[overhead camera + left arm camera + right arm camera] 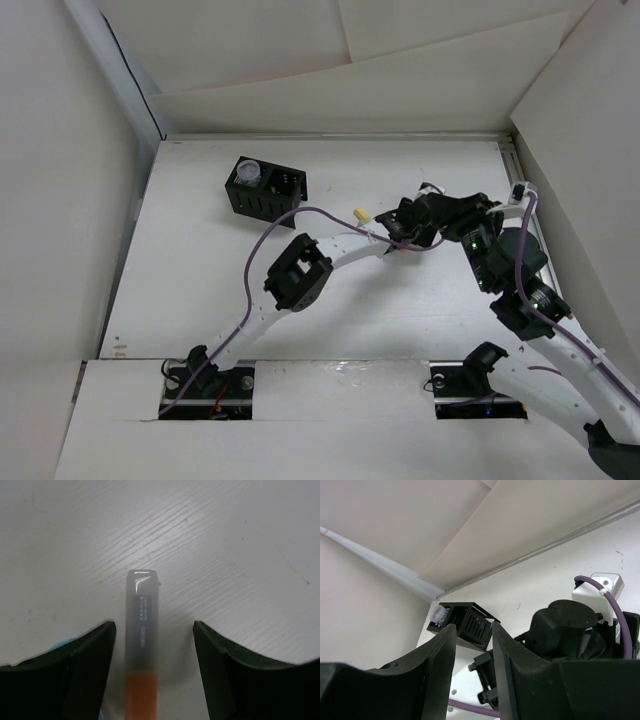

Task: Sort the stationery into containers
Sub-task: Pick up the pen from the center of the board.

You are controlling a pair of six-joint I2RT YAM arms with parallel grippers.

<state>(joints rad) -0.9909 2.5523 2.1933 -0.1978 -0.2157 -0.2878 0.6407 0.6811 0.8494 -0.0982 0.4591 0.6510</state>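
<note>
Down at the tabletop, the left gripper (154, 627) hangs with its fingers (90, 665) spread wide on either side of an orange stick (142, 645). The stick lies flat on the white table (225, 545), its grey translucent cap pointing away from the wrist, and neither finger appears to touch it. The right gripper (474, 630) is raised, its fingers (432, 675) drawn close with a narrow gap between them and nothing in it. From above, the black organizer (265, 190) stands toward the table's far left, with the clear jar (249, 172) sitting in its left end compartment. A yellow stick (362, 214) lies to the organizer's right, near the left arm's wrist.
</note>
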